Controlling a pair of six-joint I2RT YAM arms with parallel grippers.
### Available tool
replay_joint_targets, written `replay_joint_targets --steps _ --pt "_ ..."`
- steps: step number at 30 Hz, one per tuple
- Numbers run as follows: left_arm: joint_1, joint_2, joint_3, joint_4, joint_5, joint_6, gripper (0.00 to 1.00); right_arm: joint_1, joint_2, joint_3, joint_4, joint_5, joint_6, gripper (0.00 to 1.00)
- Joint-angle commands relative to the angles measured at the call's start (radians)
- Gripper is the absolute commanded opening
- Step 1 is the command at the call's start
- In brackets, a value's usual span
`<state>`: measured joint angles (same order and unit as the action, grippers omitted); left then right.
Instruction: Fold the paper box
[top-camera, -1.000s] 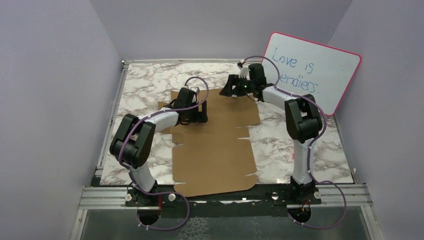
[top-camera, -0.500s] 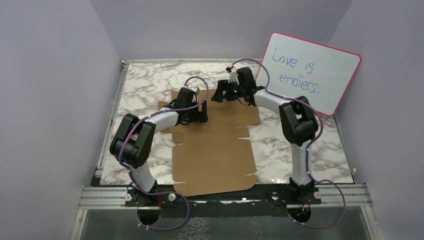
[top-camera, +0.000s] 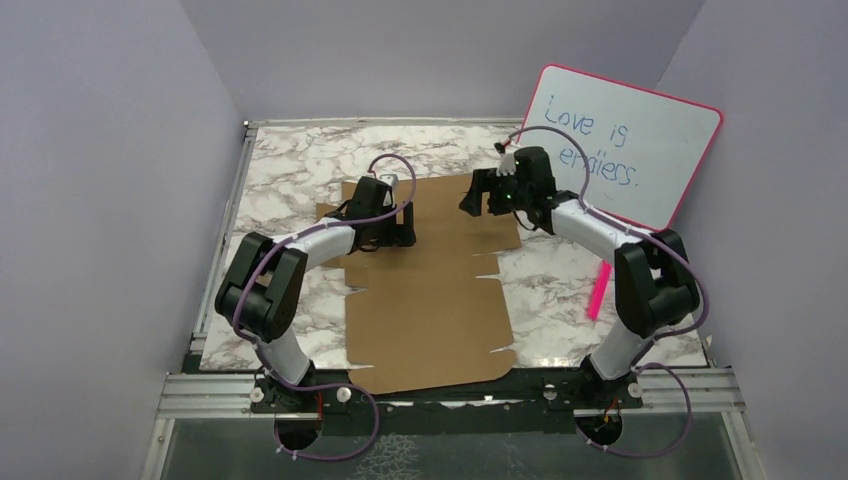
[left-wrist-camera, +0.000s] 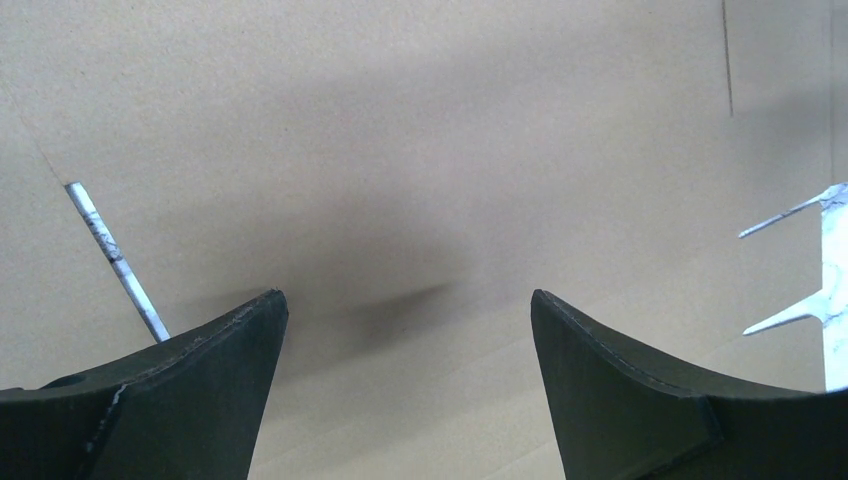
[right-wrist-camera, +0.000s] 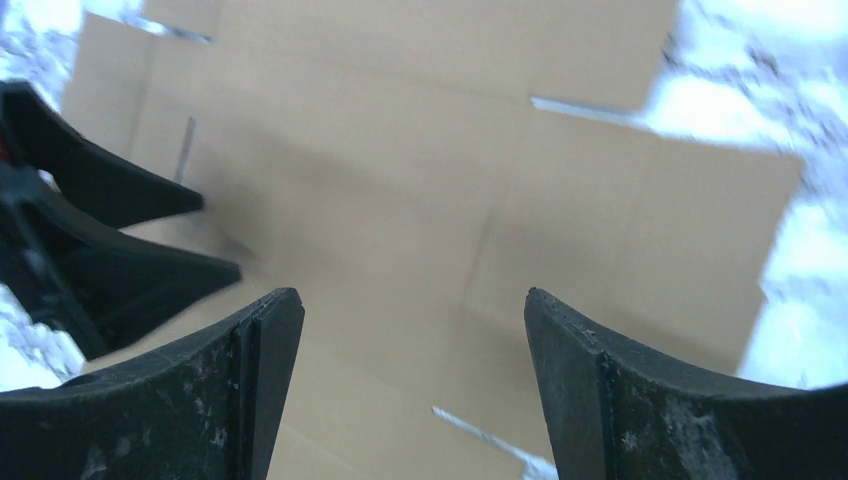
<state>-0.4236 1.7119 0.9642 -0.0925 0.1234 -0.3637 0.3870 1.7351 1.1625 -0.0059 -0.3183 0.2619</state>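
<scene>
Marble-patterned tabletop (top-camera: 300, 160), white veined with grey-brown, sits between plain lilac walls, with a metal rail along its near edge.

At my left, my left gripper (top-camera: 404, 228) hangs low over the far left part of the paper box (top-camera: 430, 310), jaws spread wide and holding nothing. From its wrist I see matte black, wedge-shaped fingers (left-wrist-camera: 180, 400) over smooth, unprinted brown cardboard. A narrow slit (left-wrist-camera: 115, 260) shows marble through it. Whether the fingertips touch the sheet, I cannot tell.

The paper box lies flat in the middle of the table as one die-cut sheet, with notched side flaps and rounded near corners. Its near edge reaches the rail.

My right gripper (top-camera: 478, 197) hovers over the sheet's far right corner, jaws also spread and empty. Its wrist view is blurred, with crease lines only faintly visible.

A blurred pink streak (top-camera: 598, 290) shows beside my right arm; I cannot make it out.

A pink-rimmed whiteboard (top-camera: 640, 140) leans at the right, with blue handwriting: "Love is". My cable crosses the word beneath.
</scene>
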Motion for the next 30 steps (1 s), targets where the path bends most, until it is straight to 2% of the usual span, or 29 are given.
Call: replay_joint_targets --steps 1,5,9,12,17,21,30 --pt "-0.008 -0.081 -0.017 -0.013 0.031 -0.018 0.92 -0.03 -0.112 -0.132 -0.037 0.114 0.004 0.87" --pt "-0.016 -0.114 -0.028 -0.022 0.033 -0.015 0.92 -0.081 -0.188 -0.245 -0.004 0.165 0.022 0.89" --pt "-0.038 -0.119 -0.041 -0.027 0.037 -0.016 0.92 -0.141 -0.184 -0.286 0.046 0.175 0.036 0.88" --pt "-0.049 -0.108 -0.049 -0.025 0.042 -0.018 0.92 -0.179 -0.153 -0.296 0.075 0.143 0.05 0.82" --pt "-0.052 -0.097 -0.07 -0.006 0.04 -0.025 0.92 -0.26 -0.083 -0.311 0.146 -0.002 0.089 0.73" --pt "-0.052 -0.077 -0.087 0.016 0.048 -0.032 0.92 -0.279 -0.027 -0.3 0.178 -0.103 0.091 0.67" --pt "-0.052 -0.043 -0.108 0.036 0.061 -0.038 0.92 -0.298 0.045 -0.297 0.192 -0.167 0.085 0.54"
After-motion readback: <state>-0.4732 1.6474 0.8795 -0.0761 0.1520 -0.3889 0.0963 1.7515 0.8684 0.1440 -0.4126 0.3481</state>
